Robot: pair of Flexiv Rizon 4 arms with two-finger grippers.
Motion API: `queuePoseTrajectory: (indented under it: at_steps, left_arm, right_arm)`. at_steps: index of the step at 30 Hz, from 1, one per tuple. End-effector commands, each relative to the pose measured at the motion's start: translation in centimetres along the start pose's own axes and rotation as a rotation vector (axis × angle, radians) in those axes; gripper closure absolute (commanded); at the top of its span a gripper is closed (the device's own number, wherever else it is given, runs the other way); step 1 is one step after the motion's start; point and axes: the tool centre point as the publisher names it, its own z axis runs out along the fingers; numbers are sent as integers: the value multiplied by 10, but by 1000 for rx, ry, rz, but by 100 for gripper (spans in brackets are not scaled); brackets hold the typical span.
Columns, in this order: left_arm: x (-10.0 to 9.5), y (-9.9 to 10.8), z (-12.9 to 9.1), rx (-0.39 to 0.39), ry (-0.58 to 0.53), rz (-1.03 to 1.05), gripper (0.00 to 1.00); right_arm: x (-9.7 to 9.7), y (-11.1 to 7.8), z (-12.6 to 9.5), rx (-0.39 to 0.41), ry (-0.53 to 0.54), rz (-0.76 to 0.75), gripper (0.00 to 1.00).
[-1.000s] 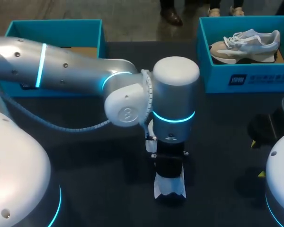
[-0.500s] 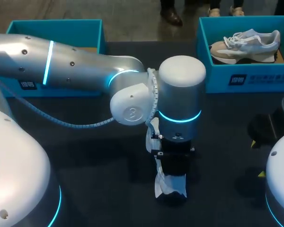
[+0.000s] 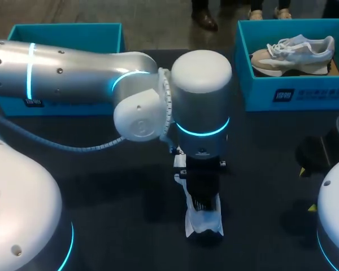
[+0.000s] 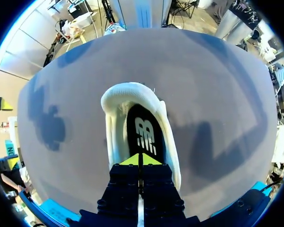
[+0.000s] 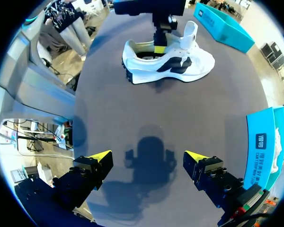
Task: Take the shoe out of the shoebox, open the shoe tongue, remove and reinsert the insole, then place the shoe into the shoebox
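A white shoe with dark side marks (image 3: 204, 222) (image 5: 173, 64) stands on the dark table near its front middle. Its tongue (image 5: 192, 31) is pulled up. The black insole (image 4: 143, 133) lies inside the shoe (image 4: 117, 101). My left gripper (image 3: 203, 195) (image 4: 141, 160) (image 5: 159, 48) points straight down into the shoe's opening. Its yellow tips are shut together right at the insole, and no grip on it shows. My right gripper (image 5: 146, 161) (image 3: 307, 189) hangs open over bare table at the right, well short of the shoe.
A teal shoebox (image 3: 294, 93) at the back right holds a second, beige and grey shoe (image 3: 294, 53). Another teal shoebox (image 3: 65, 33) stands at the back left behind my left arm. A teal box wall (image 5: 260, 142) is well clear of my right gripper.
My left arm's wrist swung a little to the right, then back left and slightly away from the front edge. The shoe and my right gripper stayed put.
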Motion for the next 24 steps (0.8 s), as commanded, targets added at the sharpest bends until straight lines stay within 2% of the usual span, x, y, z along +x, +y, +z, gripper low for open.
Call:
queuePoseTrajectory:
  at_steps: [1,9,10,11,12,17,19,21,24]
  left_arm:
    - [6,1,-7,-15,-15,-5,100]
    - [4,10,-9,-52,10,-35,100]
    - [4,11,-9,-54,13,-38,97]
    - [4,12,-7,-56,16,-40,82]
    - [4,13,-6,-53,19,-45,80]
    - [3,17,-3,-46,26,-63,84]
    - [3,15,-2,-44,32,-60,82]
    - [4,15,0,-46,36,-62,79]
    - [5,15,1,-43,36,-75,67]
  right_arm:
    - [2,0,0,2,-5,0,0]
    - [2,0,0,2,-5,0,0]
    - [2,0,0,2,-5,0,0]
    - [2,0,0,2,-5,0,0]
    - [2,0,0,2,-5,0,0]
    - [2,0,0,2,-5,0,0]
    - [2,0,0,2,-5,0,0]
    - [2,0,0,2,-5,0,0]
    - [2,0,0,2,-5,0,0]
